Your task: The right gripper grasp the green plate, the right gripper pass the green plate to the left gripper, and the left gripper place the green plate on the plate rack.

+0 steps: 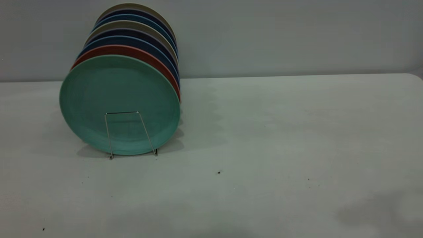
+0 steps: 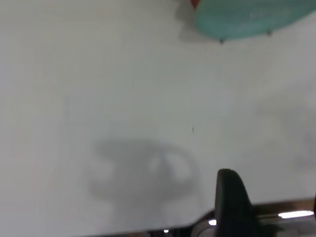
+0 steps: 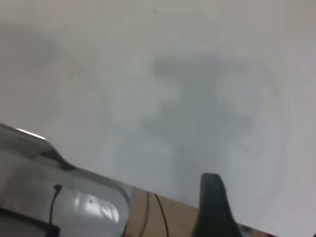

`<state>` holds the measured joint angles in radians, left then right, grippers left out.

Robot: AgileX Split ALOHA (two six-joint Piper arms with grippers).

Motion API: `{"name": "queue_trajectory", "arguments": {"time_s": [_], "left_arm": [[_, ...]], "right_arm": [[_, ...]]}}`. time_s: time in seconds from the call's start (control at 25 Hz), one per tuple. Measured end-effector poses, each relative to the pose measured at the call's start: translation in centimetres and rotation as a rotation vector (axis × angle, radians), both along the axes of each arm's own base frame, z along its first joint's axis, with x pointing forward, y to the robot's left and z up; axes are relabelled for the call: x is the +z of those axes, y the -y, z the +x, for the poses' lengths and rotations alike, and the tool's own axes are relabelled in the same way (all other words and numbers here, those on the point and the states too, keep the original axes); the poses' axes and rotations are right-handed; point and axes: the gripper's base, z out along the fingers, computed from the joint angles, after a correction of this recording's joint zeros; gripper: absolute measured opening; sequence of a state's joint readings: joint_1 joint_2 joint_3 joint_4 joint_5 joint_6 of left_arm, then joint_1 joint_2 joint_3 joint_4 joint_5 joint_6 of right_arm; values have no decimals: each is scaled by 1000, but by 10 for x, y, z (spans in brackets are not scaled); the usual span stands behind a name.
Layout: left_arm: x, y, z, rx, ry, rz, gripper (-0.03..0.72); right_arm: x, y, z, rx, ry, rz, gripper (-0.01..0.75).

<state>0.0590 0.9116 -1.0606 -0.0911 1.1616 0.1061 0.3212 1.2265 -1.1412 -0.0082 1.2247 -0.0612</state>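
The green plate (image 1: 119,89) stands upright at the front of a row of plates in the plate rack (image 1: 108,132), whose front wire loop crosses the plate's lower face. Neither gripper appears in the exterior view. In the left wrist view the green plate (image 2: 247,19) is far off across bare table, and only a black tip of the left gripper (image 2: 232,202) shows at the frame's edge. The right gripper (image 3: 212,207) likewise shows as one black tip over bare table, with no plate near it.
Behind the green plate stand a salmon-pink plate (image 1: 132,51), dark blue plates (image 1: 135,41) and several more. The white table (image 1: 281,138) spreads to the right of the rack. A grey wall runs behind it. Arm shadows lie on the table's near right.
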Motion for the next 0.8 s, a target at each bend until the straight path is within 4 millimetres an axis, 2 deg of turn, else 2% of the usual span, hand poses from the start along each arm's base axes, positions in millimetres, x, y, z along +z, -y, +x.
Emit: {"name": "queue_trajectory", "arguments": {"time_s": [0.08,0.2,0.48,0.64,0.8], "left_arm": [[-14,1,-21,1,0,3,424],[-31,3,-56,1,47,6,423],[-69,6,-109,53,181,-21,424],[-86,7,-127,57,239,-22,424],[-103,8,-141,30,266,-4,424]], "right_arm": [[6,9,-30,0,48,25,525],[6,20,-65,1,93,45,525],[-16,44,-138,35,217,71,525],[-40,53,-165,51,267,89,525],[-65,54,-181,57,339,163,525]]}}
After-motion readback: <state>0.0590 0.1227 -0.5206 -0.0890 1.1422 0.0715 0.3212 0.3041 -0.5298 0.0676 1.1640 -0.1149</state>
